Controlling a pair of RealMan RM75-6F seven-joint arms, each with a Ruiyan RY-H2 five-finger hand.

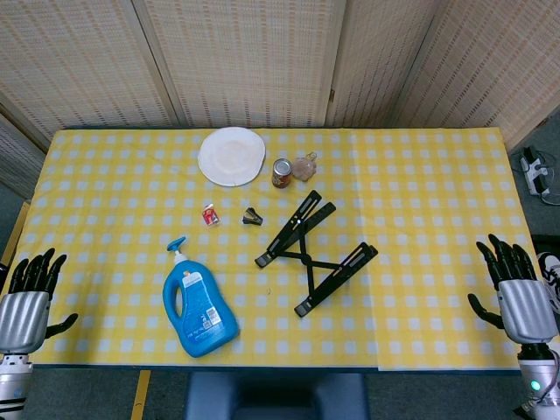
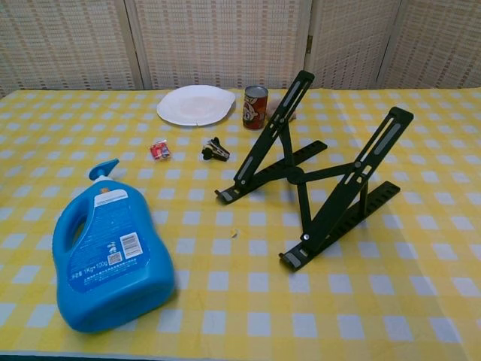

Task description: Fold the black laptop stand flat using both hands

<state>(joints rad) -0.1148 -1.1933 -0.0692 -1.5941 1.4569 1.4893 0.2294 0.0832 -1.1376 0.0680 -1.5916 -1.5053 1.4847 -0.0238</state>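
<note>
The black laptop stand [image 1: 313, 251] stands unfolded near the middle of the yellow checked table [image 1: 420, 192]; its two support arms are raised and a cross brace joins them, as the chest view shows [image 2: 319, 174]. My left hand [image 1: 28, 297] hovers above the table's near left corner, fingers apart, holding nothing. My right hand [image 1: 514, 293] is at the near right corner, also with fingers spread and nothing in it. Both hands are far from the stand and neither shows in the chest view.
A blue detergent bottle [image 1: 198, 302] lies left of the stand. Behind it are a white plate [image 1: 231, 156], a can [image 1: 282, 172], a small pinkish object [image 1: 304, 166], a black binder clip [image 1: 252, 217] and a small red packet [image 1: 209, 214]. Woven screens close off the back.
</note>
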